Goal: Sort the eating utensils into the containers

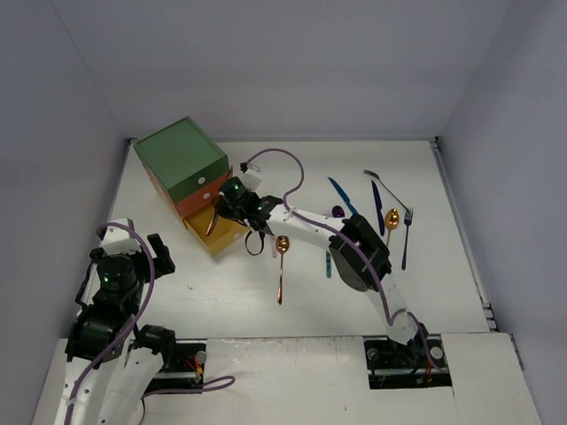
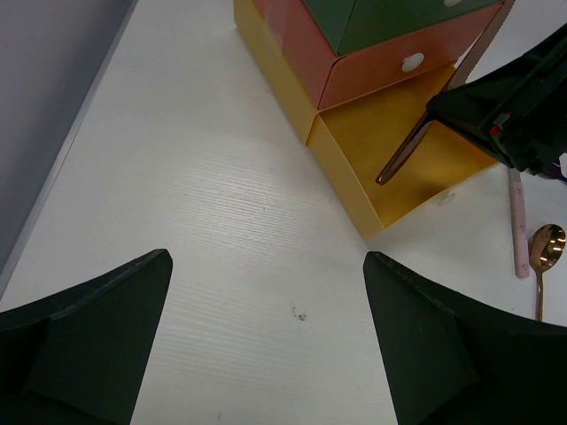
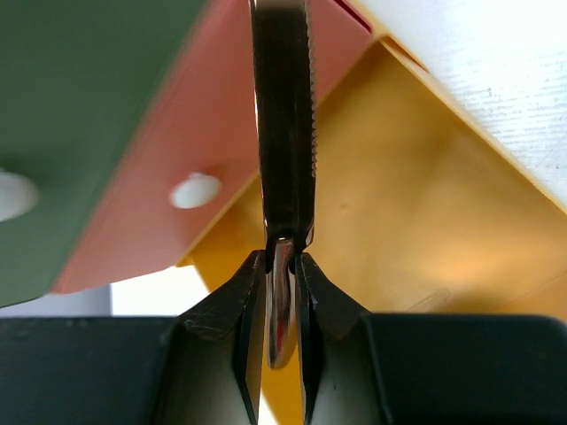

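You are mid-placement. Your right gripper (image 3: 282,257) is clamped near the middle of a copper knife (image 3: 283,115). The handle angles down into the open yellow drawer (image 2: 443,173), the lowest of the 3 in the chest (image 1: 182,152), which stands near the far left corner of the worktop (image 1: 221,301). In the left wrist view the handle's end sits inside the drawer's walls, but you cannot tell whether it touches the floor. The orange-red drawer (image 2: 372,80) and the green drawer (image 2: 390,22) above it are shut, and the knife's upper length crosses in front of the orange-red one.

Your left gripper (image 2: 266,261) hangs near the left edge of the worktop, apart from the chest, with its jaws spread wide and nothing between them.

The next move, as I judge it, is to lower and flatten the knife so it lies along the drawer, then part the jaws and lift straight out. Watch that the handle does not prop on the drawer's front wall.

Most of the sorting looks undone. A copper spoon (image 1: 281,266) lies near the middle with a pink handle (image 2: 517,221) just beside it. A gold spoon (image 1: 391,221), a purple fork (image 1: 407,237) and a blue knife (image 1: 341,195) lie toward the far right corner.
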You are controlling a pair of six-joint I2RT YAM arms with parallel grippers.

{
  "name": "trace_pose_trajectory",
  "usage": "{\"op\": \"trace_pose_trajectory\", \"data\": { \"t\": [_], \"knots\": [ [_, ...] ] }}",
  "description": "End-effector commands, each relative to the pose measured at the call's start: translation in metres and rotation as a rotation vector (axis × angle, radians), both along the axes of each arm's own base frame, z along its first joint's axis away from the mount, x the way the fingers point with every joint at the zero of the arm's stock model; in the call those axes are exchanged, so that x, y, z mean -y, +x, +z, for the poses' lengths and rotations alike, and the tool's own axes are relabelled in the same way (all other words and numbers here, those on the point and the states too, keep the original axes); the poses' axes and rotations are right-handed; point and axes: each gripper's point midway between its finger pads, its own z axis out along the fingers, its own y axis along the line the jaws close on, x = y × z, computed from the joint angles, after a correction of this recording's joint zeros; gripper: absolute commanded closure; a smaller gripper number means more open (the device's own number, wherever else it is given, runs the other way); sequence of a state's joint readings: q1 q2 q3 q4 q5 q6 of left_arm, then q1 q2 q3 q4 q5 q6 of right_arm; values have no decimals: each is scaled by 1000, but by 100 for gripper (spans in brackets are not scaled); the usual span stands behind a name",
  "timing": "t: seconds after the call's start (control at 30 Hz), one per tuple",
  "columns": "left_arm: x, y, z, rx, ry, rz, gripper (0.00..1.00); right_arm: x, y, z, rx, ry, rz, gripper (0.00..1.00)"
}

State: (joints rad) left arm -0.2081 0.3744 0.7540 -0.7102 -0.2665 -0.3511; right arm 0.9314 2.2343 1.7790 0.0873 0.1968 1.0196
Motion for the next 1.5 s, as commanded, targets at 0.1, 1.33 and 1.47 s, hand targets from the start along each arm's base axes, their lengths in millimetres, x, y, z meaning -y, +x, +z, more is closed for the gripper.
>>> {"op": "trace_pose_trajectory", "data": {
  "t": [0.1, 1.33, 1.47],
  "knots": [
    [1, 7, 13, 40, -14, 8, 13, -25, -2, 20, 52, 70, 50, 94],
    [69, 60, 32, -48, 52, -388, 40, 298, -62, 109, 283, -401, 36, 51],
    [94, 100, 34, -96, 154, -417, 40, 332, -80, 99, 268, -424, 6, 51]
  ]
}}
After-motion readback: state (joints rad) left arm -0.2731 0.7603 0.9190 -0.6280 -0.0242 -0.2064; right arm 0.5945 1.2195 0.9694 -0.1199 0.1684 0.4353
